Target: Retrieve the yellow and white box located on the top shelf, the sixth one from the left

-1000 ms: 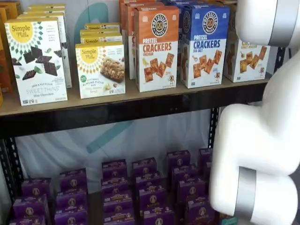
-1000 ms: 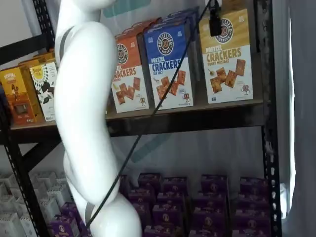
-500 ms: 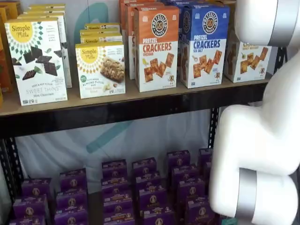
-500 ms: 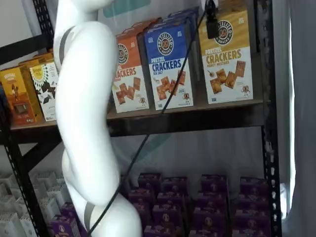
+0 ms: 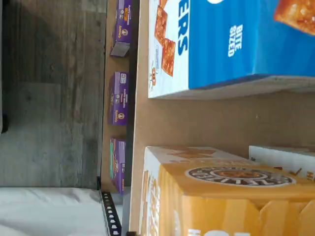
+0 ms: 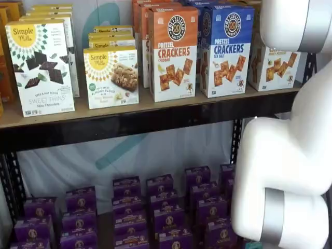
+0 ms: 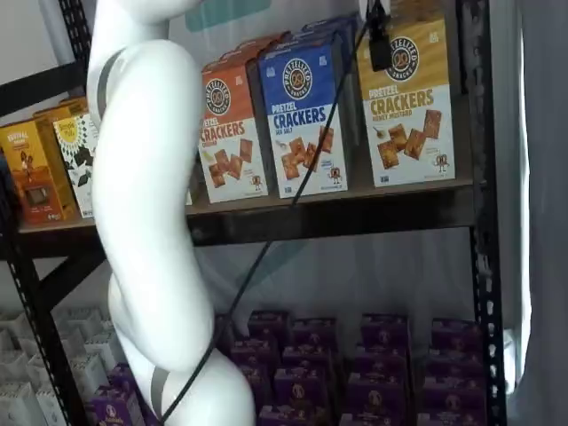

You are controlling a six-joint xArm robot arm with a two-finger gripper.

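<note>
1. The white arm [image 7: 146, 177] stood nearest the cameras. It filled the 9 o'clock side of one shelf view and the 3 o'clock side of the other [image 6: 290, 155].
2. A black cable [image 7: 293, 195] ran slantwise from the arm's base at 7 o'clock up toward 1 o'clock, crossing in front of the boxes.
3. The gripper [image 7: 381, 44] showed in a shelf view only as one dark finger hanging from the top edge at about 1 o'clock. No gap could be seen from there. The jaws were spread to their widest, and nothing showed between them.
4. The yellow and white box [image 7: 406, 106] stood upright on the top shelf [image 7: 355, 209], last in the row at the 3 o'clock end. The finger overlapped its round logo. In the other shelf view the arm hid the box's [image 6: 275, 65] upper part.
5. The wrist view showed the same box [image 5: 221, 196] close up and turned sideways, with bare shelf board [image 5: 197, 123] between it and its neighbour.
6. The blue-topped crackers box [image 7: 302, 115] stood just beside it at 9 o'clock, with the orange-topped crackers box [image 7: 226, 129] next along.
7. The purple boxes [image 7: 382, 355] sat on the lower level at 6 o'clock, well behind the arm.
</note>
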